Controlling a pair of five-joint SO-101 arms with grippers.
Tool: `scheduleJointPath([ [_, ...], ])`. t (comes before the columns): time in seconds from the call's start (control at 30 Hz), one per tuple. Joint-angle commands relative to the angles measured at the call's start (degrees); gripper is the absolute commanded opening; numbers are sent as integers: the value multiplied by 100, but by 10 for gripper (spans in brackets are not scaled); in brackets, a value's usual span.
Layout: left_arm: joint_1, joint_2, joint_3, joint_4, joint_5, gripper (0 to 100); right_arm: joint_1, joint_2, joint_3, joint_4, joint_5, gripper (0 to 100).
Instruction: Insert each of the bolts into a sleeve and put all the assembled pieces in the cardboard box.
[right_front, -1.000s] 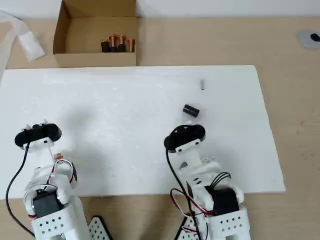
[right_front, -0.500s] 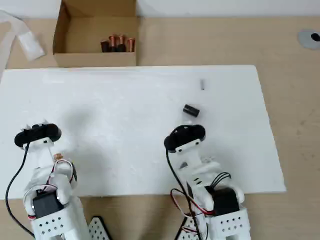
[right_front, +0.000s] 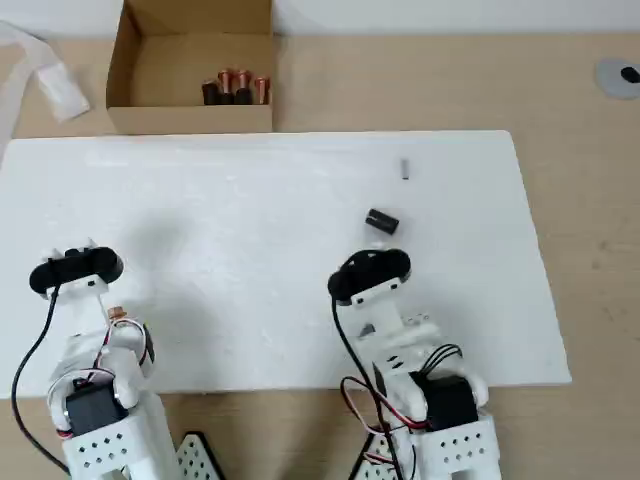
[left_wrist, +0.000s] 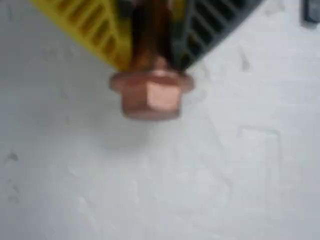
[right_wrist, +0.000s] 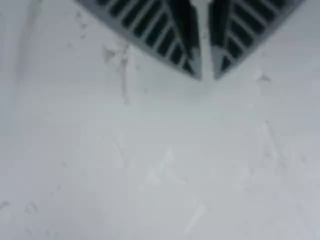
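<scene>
Cardboard box (right_front: 190, 120) on table behind foam board (right_front: 240, 230), far left. Assembled pieces (right_front: 236, 88) inside, near-right part. Sleeve (right_front: 382, 221) on board just ahead of right arm (right_front: 370, 275). Small part (right_front: 405, 169) farther back, apart. Left arm (right_front: 76, 270) near-left; bolt (left_wrist: 151, 94) in left gripper (left_wrist: 150, 52).

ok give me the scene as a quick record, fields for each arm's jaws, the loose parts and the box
left jaws: shut on a copper bolt, its hex head sticking out past the tips
right jaws: shut, nothing in them, above the white sheet
sleeve: one black sleeve lying loose on the white sheet, not gripped
cardboard box: off the sheet, a few assembled pieces inside
other: small grey piece beyond the sleeve
</scene>
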Motion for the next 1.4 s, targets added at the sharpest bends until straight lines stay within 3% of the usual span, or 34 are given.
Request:
scheduleJointPath([
  [0.0, 35, -57, -35, -114, -35, 6, -22, -646, 13, -281, 0, 13],
  [0.23, 35, -57, -35, -114, -44, 6, 277, -470, -391, -475, 0, 14],
  [0.37, 35, -57, -35, -114, -44, 6, 365, 514, -1244, -281, 0, 14],
  [0.57, 35, -57, -35, -114, -44, 6, 620, 3969, -4233, -255, 0, 13],
  [0.77, 44, -57, -35, -123, -44, 6, 382, 7618, -7073, 712, 62, 15],
  [0.83, 44, -57, -35, -123, -44, 6, 189, 8514, -7732, 1002, 475, 15],
  [1.0, 35, -57, -35, -123, -44, 6, 110, 10237, -8936, 1530, 2479, 15],
  [1.27, 35, -57, -35, -123, -44, 6, 365, 11099, -9657, 1644, 3429, 19],
  [1.37, 44, -57, -35, -123, -44, 6, 400, 11108, -9727, 1626, 3842, 74],
])
